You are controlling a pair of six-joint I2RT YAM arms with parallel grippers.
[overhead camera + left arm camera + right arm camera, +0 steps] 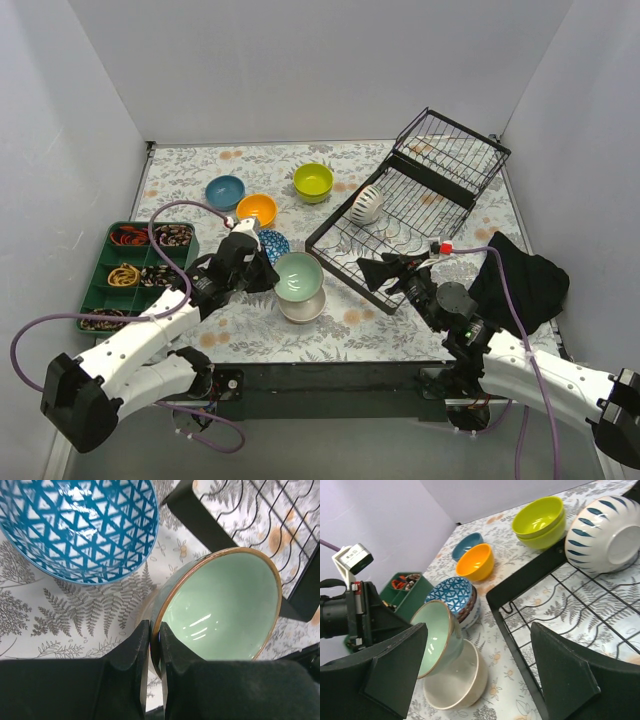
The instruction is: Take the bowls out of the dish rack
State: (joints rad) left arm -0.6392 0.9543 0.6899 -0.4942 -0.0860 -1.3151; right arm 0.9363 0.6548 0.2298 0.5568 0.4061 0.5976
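My left gripper (262, 272) is shut on the rim of a pale-green bowl (298, 275), held tilted over a beige bowl (303, 306); the left wrist view shows its rim pinched between my fingertips (141, 642). A blue-white patterned bowl (272, 243) is stacked beside them. Blue (225, 191), orange (257, 209) and lime-yellow (313, 182) bowls stand on the table. A white striped bowl (366, 203) lies in the black dish rack (340, 250). My right gripper (392, 270) is open and empty at the rack's near edge.
A green compartment tray (97, 283) with small items stands at the left. A black cloth (525, 280) lies at the right of the rack. The rack's raised basket tier (455, 150) stands at the back right. Grey walls close in the table.
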